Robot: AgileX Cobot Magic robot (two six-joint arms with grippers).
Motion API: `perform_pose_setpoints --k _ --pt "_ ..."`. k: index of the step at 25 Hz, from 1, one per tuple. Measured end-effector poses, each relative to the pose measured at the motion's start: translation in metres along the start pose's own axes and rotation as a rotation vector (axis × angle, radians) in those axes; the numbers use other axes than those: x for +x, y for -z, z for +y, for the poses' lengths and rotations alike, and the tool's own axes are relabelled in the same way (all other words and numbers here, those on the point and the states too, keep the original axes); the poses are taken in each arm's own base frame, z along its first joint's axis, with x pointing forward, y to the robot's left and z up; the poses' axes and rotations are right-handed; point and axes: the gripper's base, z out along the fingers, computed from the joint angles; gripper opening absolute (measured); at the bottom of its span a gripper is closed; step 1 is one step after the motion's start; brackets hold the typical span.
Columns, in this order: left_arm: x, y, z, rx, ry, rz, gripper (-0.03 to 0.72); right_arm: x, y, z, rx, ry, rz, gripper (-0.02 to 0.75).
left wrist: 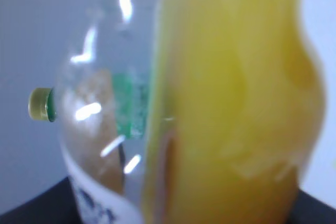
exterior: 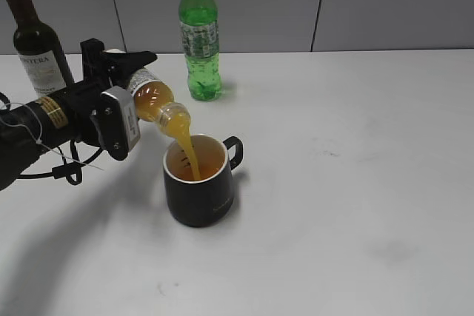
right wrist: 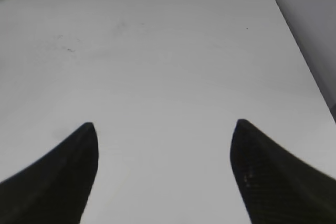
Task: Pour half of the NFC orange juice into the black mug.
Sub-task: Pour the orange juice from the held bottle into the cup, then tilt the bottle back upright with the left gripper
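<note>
My left gripper (exterior: pixel 122 83) is shut on the NFC orange juice bottle (exterior: pixel 158 103) and holds it tilted, neck down to the right, over the black mug (exterior: pixel 198 181). A stream of orange juice runs from the neck into the mug, which holds orange liquid. The mug stands on the white table with its handle to the back right. In the left wrist view the bottle (left wrist: pixel 231 103) fills the frame, blurred, and hides the jaws. My right gripper (right wrist: pixel 164 129) is open and empty over bare table; it does not show in the exterior view.
A tall green soda bottle (exterior: pixel 199 35) stands behind the mug, also seen through the juice bottle in the left wrist view (left wrist: pixel 44 104). A dark wine bottle (exterior: pixel 35 38) stands at the back left. The table's right edge (right wrist: pixel 302 51) shows in the right wrist view.
</note>
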Motion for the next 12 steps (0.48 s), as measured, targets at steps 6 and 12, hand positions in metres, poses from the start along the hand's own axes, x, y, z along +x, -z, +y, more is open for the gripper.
perform_pose_setpoints --k 6,12 --pt "0.0 0.0 0.0 0.0 -0.006 0.0 0.469 0.0 0.0 0.0 0.0 0.0 0.0 0.595" --pt "0.0001 0.0 0.0003 -0.003 -0.032 0.001 0.469 0.0 0.0 0.0 0.0 0.0 0.0 0.595"
